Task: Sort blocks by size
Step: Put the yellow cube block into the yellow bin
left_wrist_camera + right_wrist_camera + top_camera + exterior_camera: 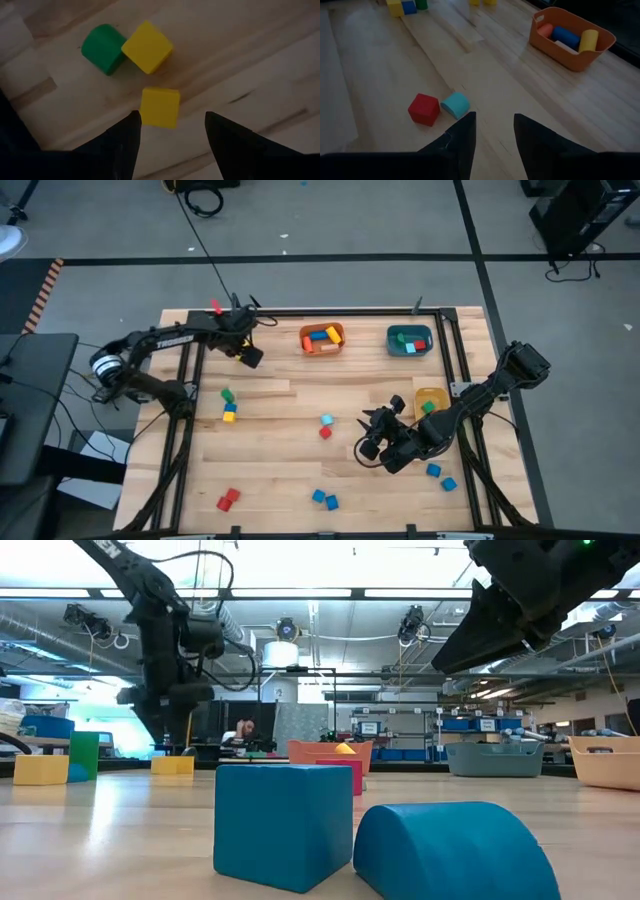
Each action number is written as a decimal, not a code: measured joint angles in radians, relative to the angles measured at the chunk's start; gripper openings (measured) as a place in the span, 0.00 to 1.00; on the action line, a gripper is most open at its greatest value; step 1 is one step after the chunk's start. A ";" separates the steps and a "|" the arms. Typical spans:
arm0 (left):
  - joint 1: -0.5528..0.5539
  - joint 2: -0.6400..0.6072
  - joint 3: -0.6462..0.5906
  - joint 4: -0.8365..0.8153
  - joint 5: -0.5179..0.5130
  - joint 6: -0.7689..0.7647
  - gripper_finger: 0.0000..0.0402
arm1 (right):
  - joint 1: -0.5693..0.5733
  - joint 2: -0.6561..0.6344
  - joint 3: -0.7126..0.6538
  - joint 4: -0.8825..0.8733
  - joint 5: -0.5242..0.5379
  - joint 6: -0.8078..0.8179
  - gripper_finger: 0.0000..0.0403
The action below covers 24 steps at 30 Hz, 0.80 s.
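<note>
Sorting is partly done: some blocks lie in the orange bin [322,338], the teal bin [409,340] and the yellow bin [431,401], many remain loose on the wooden table [280,470].

The left gripper [170,132], at the table's ten o'clock, hangs open and empty above two yellow cubes [159,106] and a green block [102,48].

The right gripper [494,131], at four o'clock, is parted and empty, facing a red cube [424,109] touching a light blue block [455,104].

Next probably comes a descent to straddle one block.

Beyond: a workshop with ceiling strip lights and shelving.
</note>
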 joint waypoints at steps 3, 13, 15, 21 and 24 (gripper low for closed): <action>0.007 0.027 0.000 0.000 0.002 0.019 0.57 | 0.000 0.000 0.000 0.000 0.000 -0.001 0.37; 0.021 0.089 0.000 0.021 -0.023 0.071 0.57 | 0.000 0.000 0.000 0.000 0.000 -0.001 0.36; 0.029 0.107 0.000 0.021 -0.026 0.071 0.57 | 0.000 0.000 0.000 0.000 0.000 -0.001 0.36; 0.039 0.157 0.000 0.061 -0.024 0.093 0.57 | 0.000 0.000 0.000 0.000 0.000 -0.001 0.36; 0.039 0.172 0.000 0.071 -0.024 0.098 0.57 | 0.000 0.000 0.000 0.000 0.000 -0.001 0.35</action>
